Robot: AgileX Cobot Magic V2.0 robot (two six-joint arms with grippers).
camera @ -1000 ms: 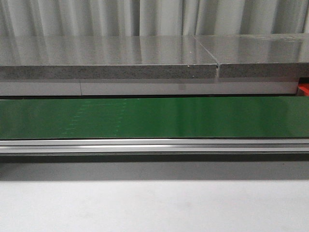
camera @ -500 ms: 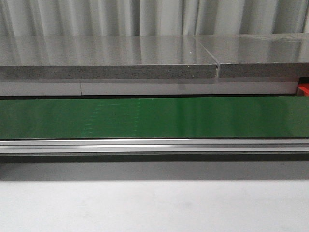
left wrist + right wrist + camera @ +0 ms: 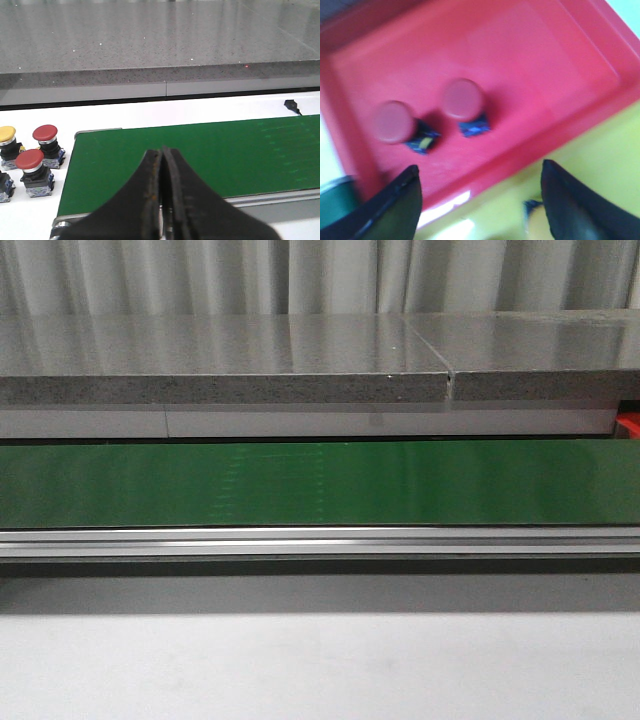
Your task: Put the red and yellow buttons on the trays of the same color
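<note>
Left hand (image 3: pixel 161 200) hangs over the near edge of the green belt (image 3: pixel 200 160), fingers pressed together, nothing between them. Beside the belt's end, on the white table (image 3: pixel 150 112), wait two red buttons (image 3: pixel 45 133) (image 3: pixel 29 159), a yellow button (image 3: pixel 7 133) and one more cut off at the edge of view. Right hand (image 3: pixel 480 200) is spread wide and empty above the red tray (image 3: pixel 530 65), where two more red buttons (image 3: pixel 463 98) (image 3: pixel 394 122) sit side by side. The yellow tray (image 3: pixel 590 165) lies just beside it, picture blurred.

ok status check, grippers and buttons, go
Left gripper shut, empty, over green belt. Right gripper open above red tray, two red buttons in it. Four buttons waiting beside belt.
</note>
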